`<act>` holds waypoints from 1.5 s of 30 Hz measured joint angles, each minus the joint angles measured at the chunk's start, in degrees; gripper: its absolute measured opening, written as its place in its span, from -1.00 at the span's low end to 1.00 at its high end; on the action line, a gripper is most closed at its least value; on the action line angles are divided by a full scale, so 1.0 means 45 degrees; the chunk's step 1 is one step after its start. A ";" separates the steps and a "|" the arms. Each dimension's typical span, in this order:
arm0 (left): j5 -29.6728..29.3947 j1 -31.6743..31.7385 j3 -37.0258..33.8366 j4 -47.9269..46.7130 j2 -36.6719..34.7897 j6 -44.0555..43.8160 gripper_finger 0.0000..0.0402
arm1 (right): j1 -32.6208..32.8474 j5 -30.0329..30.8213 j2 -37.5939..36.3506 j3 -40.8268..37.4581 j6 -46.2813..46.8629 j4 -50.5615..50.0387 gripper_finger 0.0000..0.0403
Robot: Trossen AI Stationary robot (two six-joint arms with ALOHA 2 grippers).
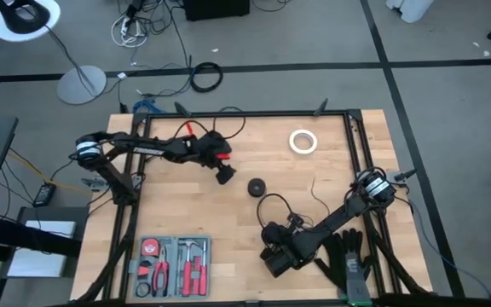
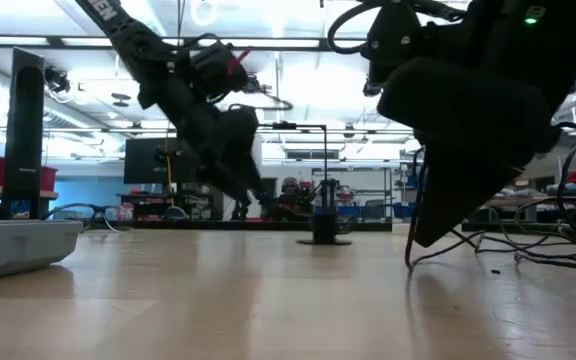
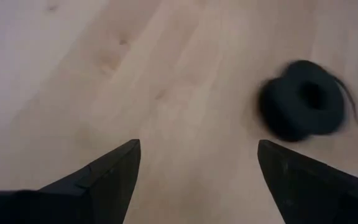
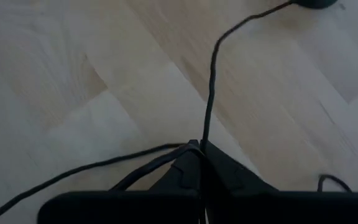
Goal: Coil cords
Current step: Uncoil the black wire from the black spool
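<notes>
Cord [image 4: 211, 87], thin and black, runs across the pale wooden table [image 1: 331, 170] and is pinched between the closed fingertips of the right gripper [image 4: 202, 149]; in the right wrist view one strand climbs from the fingertips toward the small round puck [image 1: 256, 187], and other strands trail off to the side. From above, the right gripper [image 1: 275, 256] sits at about five o'clock from the table's middle, low and near the front edge, with a loop of the arm's own cable arching between it and the puck. The puck lies close to the middle of the table, flat on the wood. The left gripper [image 1: 225, 175] hangs just beside the puck, at about ten o'clock from it, apart from it, and its fingers [image 3: 110, 174] stand wide with nothing between them; the left wrist view shows the puck [image 3: 303, 101] on the bare wood beyond them. A white tape ring [image 1: 303, 141] lies at about one o'clock from the puck, well apart from both grippers. A tray of red-handled tools [image 1: 174, 266] rests at seven o'clock near the table's front edge, and a pair of black gloves [image 1: 348, 260] lies at five o'clock beside the right arm.
</notes>
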 joint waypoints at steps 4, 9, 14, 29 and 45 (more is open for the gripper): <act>0.0309 -0.0469 0.0073 0.0412 0.0206 -0.0070 0.63 | -0.0096 0.0032 0.0003 0.0000 -0.0126 0.0152 -1.00; -0.0135 -0.0912 0.0186 0.1627 0.0153 -0.0140 0.63 | -0.0116 0.0032 -0.0001 0.0000 -0.0284 0.0307 -1.00; -0.0110 -0.0984 0.0736 0.1751 0.1050 -0.0361 0.63 | -0.0167 0.0037 -0.0001 0.0000 -0.0513 0.0539 -1.00; 0.0011 -0.1297 0.3024 0.0615 0.3748 -0.0087 0.63 | -0.0198 0.0037 -0.0001 0.0000 -0.0794 0.0657 -1.00; -0.0087 0.1243 0.0788 -0.1360 0.1427 0.0970 0.57 | 0.0562 0.0020 0.0003 0.0000 0.1396 -0.1499 -1.00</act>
